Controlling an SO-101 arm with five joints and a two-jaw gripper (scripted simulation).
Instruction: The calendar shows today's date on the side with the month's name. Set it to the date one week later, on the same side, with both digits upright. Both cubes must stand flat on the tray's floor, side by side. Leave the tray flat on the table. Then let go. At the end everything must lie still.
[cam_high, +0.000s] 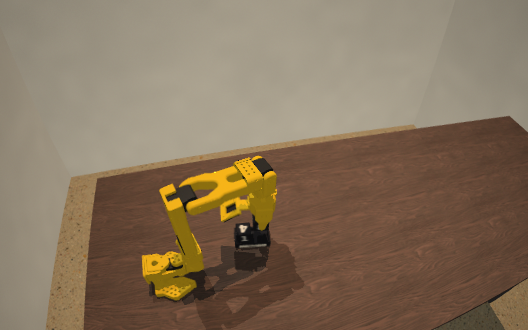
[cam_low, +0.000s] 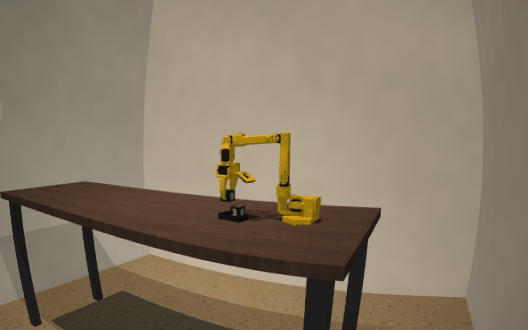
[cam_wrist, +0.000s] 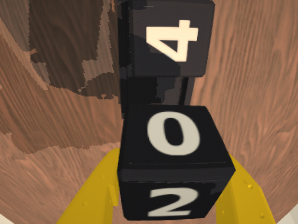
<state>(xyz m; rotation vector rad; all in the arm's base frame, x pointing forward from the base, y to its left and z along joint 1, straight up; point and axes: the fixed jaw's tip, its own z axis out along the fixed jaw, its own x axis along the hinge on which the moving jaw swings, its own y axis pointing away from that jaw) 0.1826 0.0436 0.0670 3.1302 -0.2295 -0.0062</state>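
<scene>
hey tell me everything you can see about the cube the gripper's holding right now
The held cube is black, with pale digits, a smooth look and crisp edges. In the wrist view a 0 shows on one face and a 2 on the face next to it. The gripper is shut on it, with yellow fingers on two opposite sides. It hangs in the air above the dark tray, near the other cube. Its remaining faces cannot be read.
</scene>
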